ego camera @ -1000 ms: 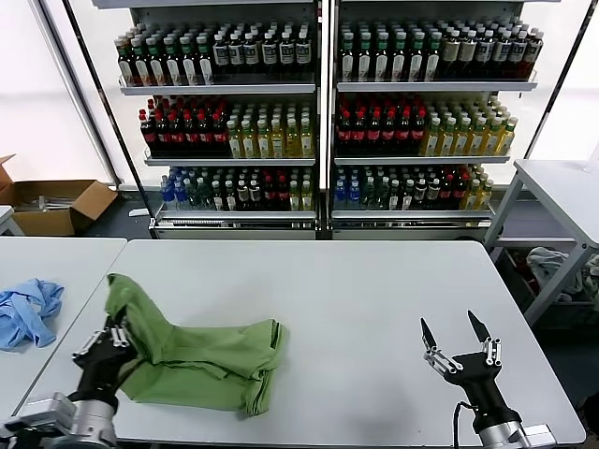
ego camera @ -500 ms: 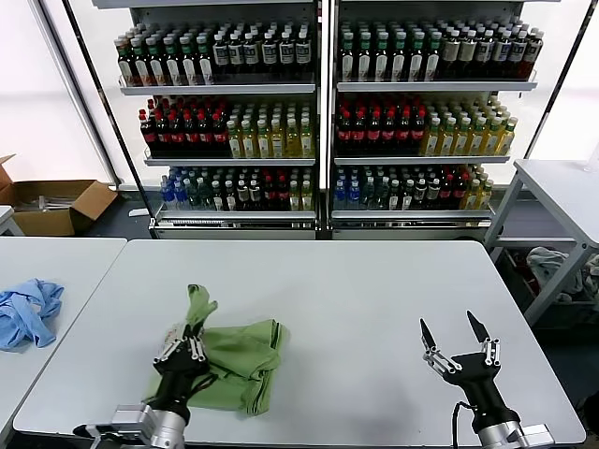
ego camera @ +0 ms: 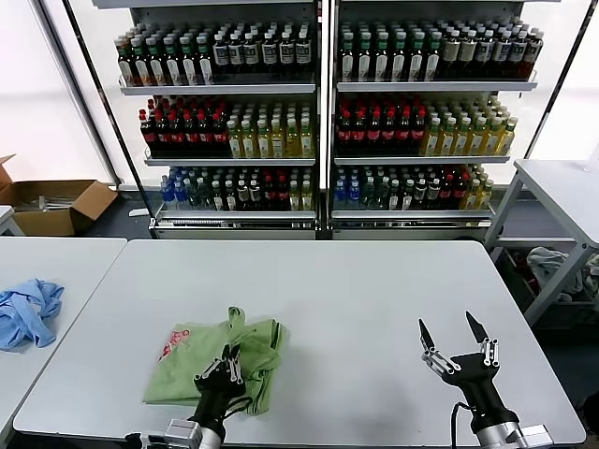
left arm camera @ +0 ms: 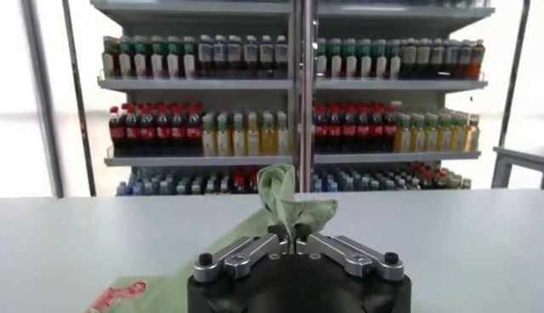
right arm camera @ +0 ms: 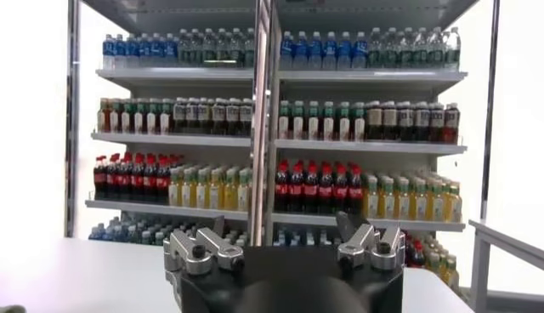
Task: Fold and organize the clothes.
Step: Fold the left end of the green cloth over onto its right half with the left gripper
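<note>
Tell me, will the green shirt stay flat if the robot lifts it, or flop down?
Probably flop. The green polo shirt already lies in soft folds on the table, and the bit pinched in the left claw stands up crumpled in the left wrist view. It likely weighs little, since one small pinch holds that part up. The right claw waits open.
</note>
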